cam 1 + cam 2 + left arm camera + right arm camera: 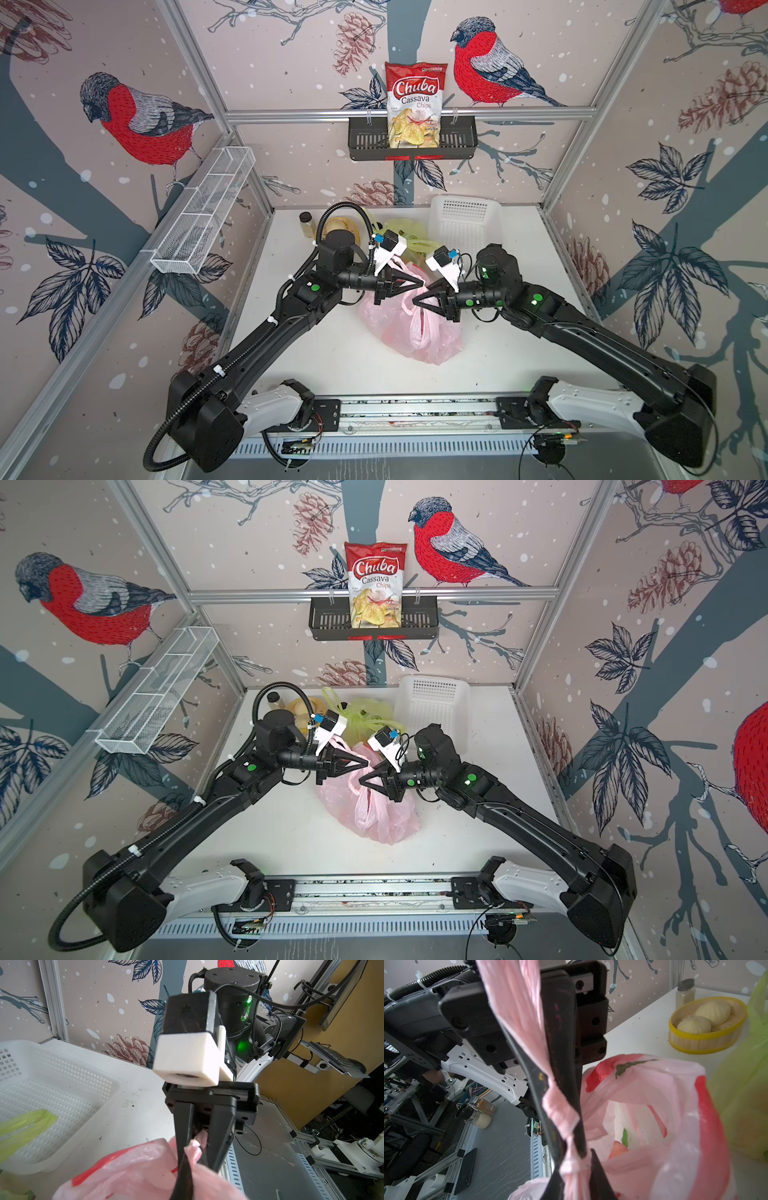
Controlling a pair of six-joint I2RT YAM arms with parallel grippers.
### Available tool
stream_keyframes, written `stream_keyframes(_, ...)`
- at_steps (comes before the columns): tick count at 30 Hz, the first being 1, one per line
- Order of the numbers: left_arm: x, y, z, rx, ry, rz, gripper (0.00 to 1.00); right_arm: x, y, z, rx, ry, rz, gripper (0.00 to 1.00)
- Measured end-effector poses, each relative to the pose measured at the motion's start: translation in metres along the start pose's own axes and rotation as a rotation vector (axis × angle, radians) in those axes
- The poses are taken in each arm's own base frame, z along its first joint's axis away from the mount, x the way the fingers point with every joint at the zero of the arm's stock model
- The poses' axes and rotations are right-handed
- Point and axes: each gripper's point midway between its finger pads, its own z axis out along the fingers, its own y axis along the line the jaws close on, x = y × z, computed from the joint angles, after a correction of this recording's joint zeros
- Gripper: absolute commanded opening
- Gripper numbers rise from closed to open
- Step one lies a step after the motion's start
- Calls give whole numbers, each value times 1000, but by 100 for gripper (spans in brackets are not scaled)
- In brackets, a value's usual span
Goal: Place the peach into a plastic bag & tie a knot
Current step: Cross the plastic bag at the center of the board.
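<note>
The pink plastic bag [419, 336] [374, 812] lies in the middle of the white table. Through its mouth the right wrist view shows the peach [617, 1150], orange-red with a green leaf. My left gripper [422, 284] [368, 764] is shut on one handle of the bag [193, 1149], and that pink strip runs up between its fingers [560, 1053]. My right gripper [413, 302] [576, 1180] is closing on a twisted handle. The two tips cross close together above the bag, and both handles are lifted.
A white perforated basket [465, 224] stands at the back right, with a green bag [409, 237] beside it. A yellow steamer with buns [708, 1024] and a small bottle [306, 222] sit at the back left. A black shelf [365, 141] holds a chips bag, and a wire shelf [203, 216] hangs on the left wall.
</note>
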Motion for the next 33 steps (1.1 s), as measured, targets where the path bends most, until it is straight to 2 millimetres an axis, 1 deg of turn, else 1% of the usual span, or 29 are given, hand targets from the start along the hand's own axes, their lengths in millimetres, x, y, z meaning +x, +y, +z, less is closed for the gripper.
stream_keyframes(1,0,0,0,-1,-1,0,3,-1,-2,-1,5,-3,1,1)
stream_keyframes(2,0,0,0,-2,-1,1,9,-1,-3,-1,8,-6,1,0)
stream_keyframes(3,-1,0,0,-2,-2,0,18,-2,-3,-2,9,-8,2,0)
stream_keyframes(4,-1,0,0,-4,-4,2,31,-2,-3,-2,9,-9,0,0)
stream_keyframes(5,-2,0,-1,-9,-6,4,41,-2,-3,-3,10,-11,1,0)
stream_keyframes(6,-2,0,-1,-15,-8,4,45,-2,-4,-3,14,-15,1,0)
stream_keyframes(7,0,0,-2,-22,-10,0,48,-2,-3,-4,14,-17,1,0)
stream_keyframes(10,6,-1,-5,-40,-9,-15,50,-5,-2,-7,13,-31,-1,0)
stream_keyframes(14,9,-6,-10,-57,-17,-5,54,-14,5,-15,0,-71,-12,0)
stream_keyframes(19,14,-5,-12,-76,-27,-14,56,-26,9,-21,-17,-125,-10,0)
stream_keyframes(29,6,-14,-15,-61,-61,3,59,-42,3,-14,-25,-175,18,0)
stream_keyframes(33,6,-15,-13,-59,-59,5,60,-46,-1,-10,-27,-180,36,0)
